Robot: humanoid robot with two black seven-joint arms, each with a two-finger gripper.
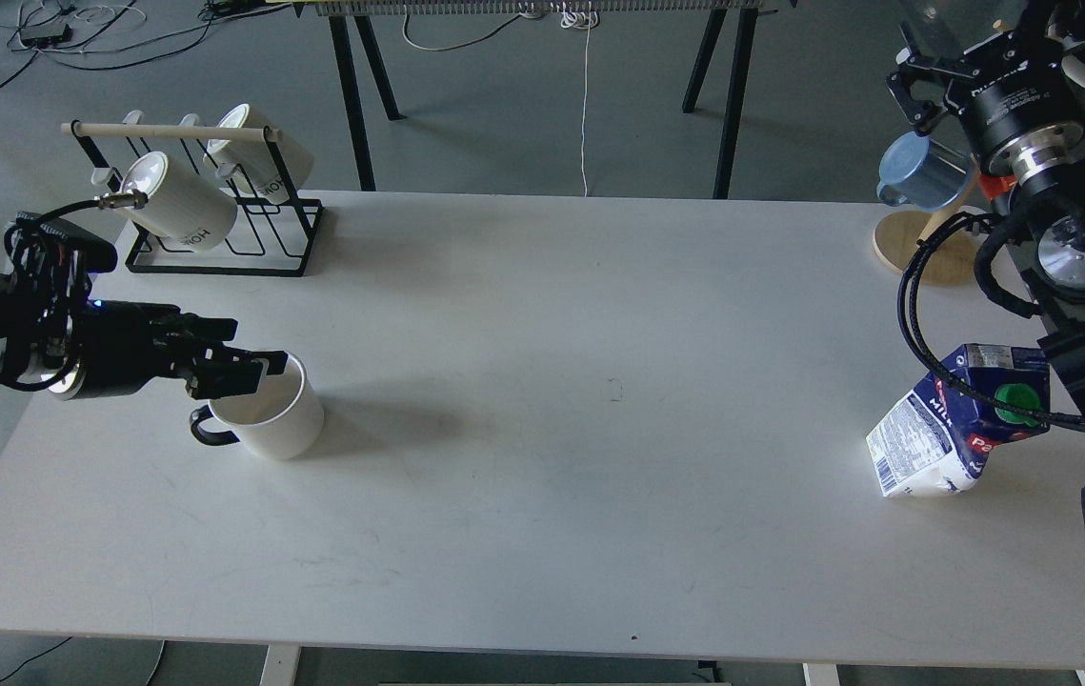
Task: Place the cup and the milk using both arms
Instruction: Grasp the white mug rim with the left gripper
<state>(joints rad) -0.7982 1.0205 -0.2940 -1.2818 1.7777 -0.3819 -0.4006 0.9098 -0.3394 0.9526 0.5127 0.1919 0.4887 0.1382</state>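
Note:
A white cup (277, 425) with a black handle stands upright at the table's left, handle pointing left. My left gripper (239, 360) comes in from the left, its jaws apart, with the fingertips over the cup's back-left rim; it holds nothing. A blue and white milk carton (947, 431) with a green cap stands dented and leaning at the right edge, with my right arm's cables crossing it. My right gripper (914, 88) is raised at the top right, open and empty, just above a blue cup (918, 176).
A black wire rack (218, 250) with two white mugs stands at the back left. The blue cup hangs on a wooden stand with a round base (904, 250) at the back right. The white table (580, 457) spreads between cup and carton.

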